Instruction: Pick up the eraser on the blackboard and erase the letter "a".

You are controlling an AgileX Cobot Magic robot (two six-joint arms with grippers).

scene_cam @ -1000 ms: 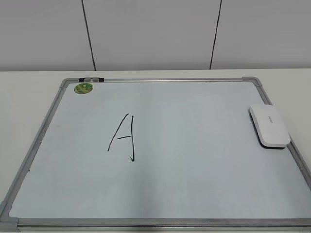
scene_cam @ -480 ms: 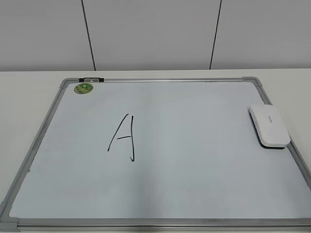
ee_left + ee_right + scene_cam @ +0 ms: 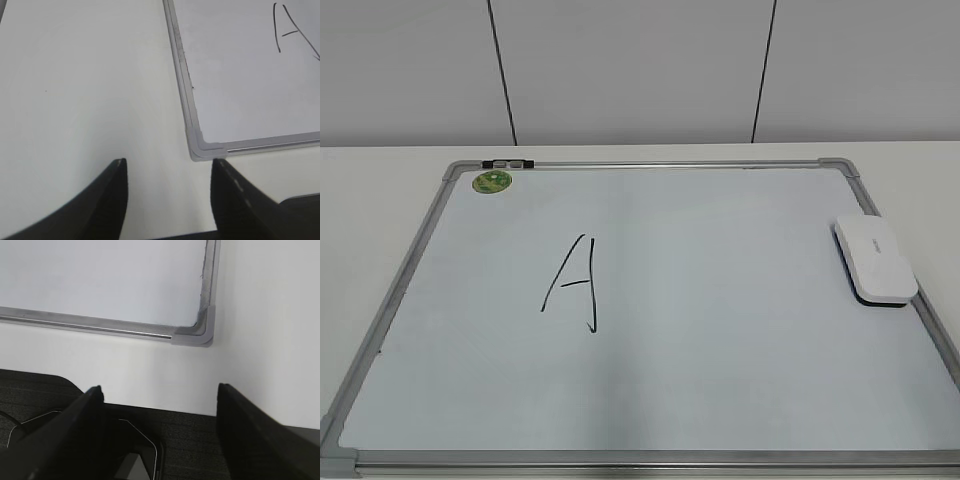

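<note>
Eraser (image 3: 875,259) first: white, rounded, it lies flat at the right edge of the whiteboard (image 3: 650,400), overlapping the silver frame there, dark underside just showing along its near edge. Nothing touches it. The whiteboard lies on the pale table (image 3: 380,190), a round green sticker (image 3: 492,181) in its far left corner. One black marker letter — a tall capital "A" (image 3: 575,283) — stands left of the middle, well apart from the eraser (no small letter "a" shows in any view). The left gripper (image 3: 169,165) hangs over bare table just off the whiteboard's near left corner, its dark fingers (image 3: 112,195) spread wide, holding nothing. The right gripper (image 3: 160,390) sits by the near right corner — likewise spread wide and empty.
</note>
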